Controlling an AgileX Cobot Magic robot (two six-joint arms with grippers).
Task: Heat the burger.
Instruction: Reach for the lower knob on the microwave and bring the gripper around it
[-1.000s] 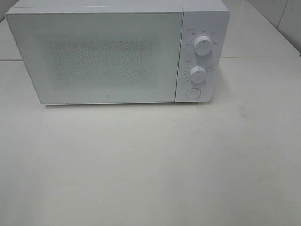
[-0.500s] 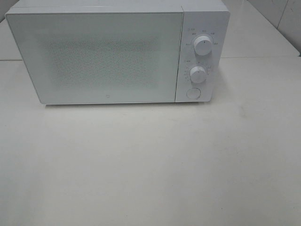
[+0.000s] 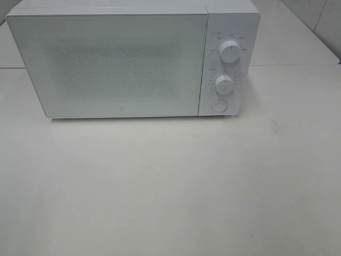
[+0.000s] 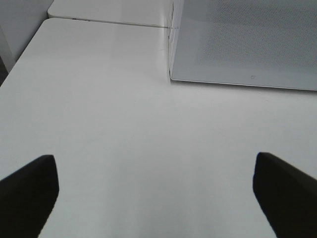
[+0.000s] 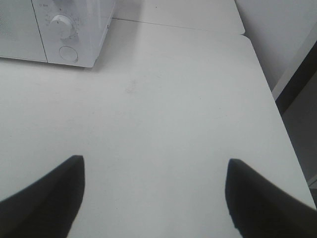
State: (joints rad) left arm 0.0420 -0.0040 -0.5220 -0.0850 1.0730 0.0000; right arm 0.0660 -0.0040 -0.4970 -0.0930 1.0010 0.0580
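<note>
The burger is out of view in every frame. A white microwave stands at the back of the table with its door shut; its two round knobs and a round button sit on the right panel. My left gripper is open over bare table, with the microwave's lower left corner ahead of it. My right gripper is open over bare table too, with the microwave's control panel ahead of it. Neither gripper shows in the exterior high view.
The white table stretches in front of the microwave. Its right edge drops off beside my right gripper, and its left edge runs beside my left gripper. A seam crosses the tabletop behind.
</note>
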